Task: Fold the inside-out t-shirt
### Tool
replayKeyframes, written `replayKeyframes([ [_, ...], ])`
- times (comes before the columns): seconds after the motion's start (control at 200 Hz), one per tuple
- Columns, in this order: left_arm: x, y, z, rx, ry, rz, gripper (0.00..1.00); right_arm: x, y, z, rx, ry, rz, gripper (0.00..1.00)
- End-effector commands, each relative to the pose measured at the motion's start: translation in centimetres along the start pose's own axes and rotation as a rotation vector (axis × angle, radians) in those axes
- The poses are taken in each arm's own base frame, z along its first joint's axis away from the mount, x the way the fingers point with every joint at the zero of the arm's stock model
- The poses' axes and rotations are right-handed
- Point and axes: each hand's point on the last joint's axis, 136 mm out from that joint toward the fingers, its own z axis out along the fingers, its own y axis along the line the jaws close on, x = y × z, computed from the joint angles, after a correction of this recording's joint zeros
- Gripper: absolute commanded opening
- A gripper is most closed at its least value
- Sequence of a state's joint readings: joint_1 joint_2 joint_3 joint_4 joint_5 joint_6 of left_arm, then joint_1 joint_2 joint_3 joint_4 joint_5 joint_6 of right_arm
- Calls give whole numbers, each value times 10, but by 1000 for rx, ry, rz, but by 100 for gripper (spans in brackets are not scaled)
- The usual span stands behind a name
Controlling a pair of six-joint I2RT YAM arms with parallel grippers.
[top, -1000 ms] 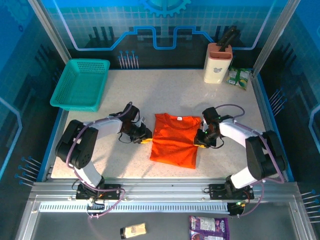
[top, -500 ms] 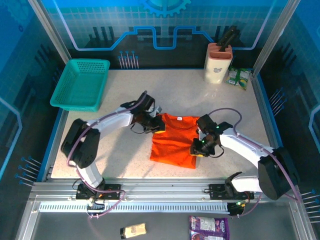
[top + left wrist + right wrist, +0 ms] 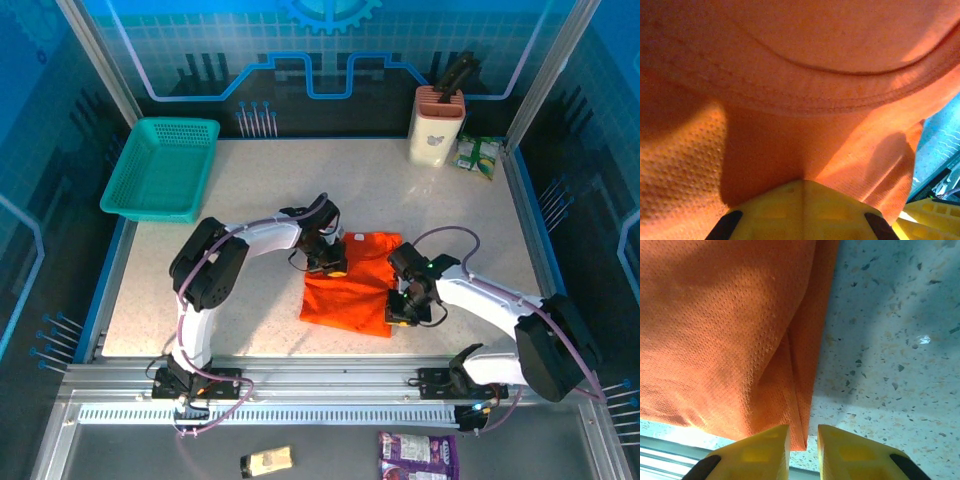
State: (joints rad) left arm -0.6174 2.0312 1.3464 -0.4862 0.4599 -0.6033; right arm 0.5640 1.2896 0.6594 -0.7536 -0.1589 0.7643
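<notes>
The orange t-shirt [image 3: 352,290] lies mid-bench [image 3: 300,190], with its far-left corner bunched up off the flat. The left tool [image 3: 329,264] sits at that corner. The overhead view hides its tips, but its wrist view shows the yellow fingers [image 3: 765,215] pressed together on the cloth, a stitched hem curving just above them. The right tool [image 3: 399,312] is at the shirt's near-right corner. Its wrist view shows a narrow gap between the fingers, and the hem's corner ends right at that gap, not visibly pinched. A teal basket [image 3: 160,170] stands well off the shirt's far-left side.
</notes>
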Motion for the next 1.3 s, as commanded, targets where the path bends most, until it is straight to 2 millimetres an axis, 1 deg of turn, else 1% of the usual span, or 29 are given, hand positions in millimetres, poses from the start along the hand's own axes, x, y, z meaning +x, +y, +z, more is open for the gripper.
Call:
replayKeyframes([
  [0.0, -1, 3, 0, -25, 4, -11, 2, 2, 8, 8, -44, 9, 2, 24],
  [0.11, -1, 4, -1, -28, 3, -13, 2, -1, 15, 11, -84, 3, 5, 24],
  [0.29, -2, 4, -1, -30, 1, -15, 2, -4, 14, 16, -74, 4, 2, 24],
  [0.385, -1, 5, -1, -35, 2, -16, 2, -3, 12, 15, -65, 4, 4, 16],
  [0.435, -1, 7, -1, -44, 0, -17, 1, -3, 11, 11, -56, 0, 5, 10],
  [0.48, -2, 10, 0, -54, -1, -24, 1, -2, 10, 6, -47, -5, 8, 2],
  [0.5, -3, 12, 0, -57, -2, -28, 1, -1, 10, 4, -46, -6, 8, 0],
  [0.54, -4, 15, 1, -68, -2, -38, 0, 2, 8, -1, -39, -7, 14, 0],
  [0.62, -6, 24, 3, -92, -5, -58, 0, 14, 1, -7, -14, 7, 33, 0],
  [0.7, -8, 30, 4, -100, -6, -78, 0, 29, -7, -6, 4, 36, 58, 0],
  [0.775, -8, 33, 5, -101, -3, -88, 0, 42, -15, 0, 16, 58, 86, 0],
  [0.851, -8, 31, 6, -92, -1, -85, 0, 47, -19, 10, 9, 63, 107, 0],
  [0.951, -10, 26, 5, -75, 0, -79, 0, 46, -26, 21, 35, 67, 131, 0],
  [1.031, -13, 19, 1, -55, -8, -66, 1, 43, -20, 26, 21, 81, 133, 0],
  [1.091, -15, 6, -6, -17, -24, -43, 3, 41, -14, 26, 3, 82, 130, 0],
  [1.141, -17, -7, -17, 22, -42, -23, 5, 39, -12, 18, 5, 66, 121, 6],
  [1.216, -17, -30, -38, 76, -68, 10, 9, 35, -11, 1, 13, 25, 108, 22],
  [1.251, -15, -38, -48, 89, -78, 25, 10, 33, -11, -8, 14, 6, 103, 27],
  [1.291, -11, -41, -57, 84, -83, 36, 10, 31, -11, -18, 13, -12, 100, 30],
])
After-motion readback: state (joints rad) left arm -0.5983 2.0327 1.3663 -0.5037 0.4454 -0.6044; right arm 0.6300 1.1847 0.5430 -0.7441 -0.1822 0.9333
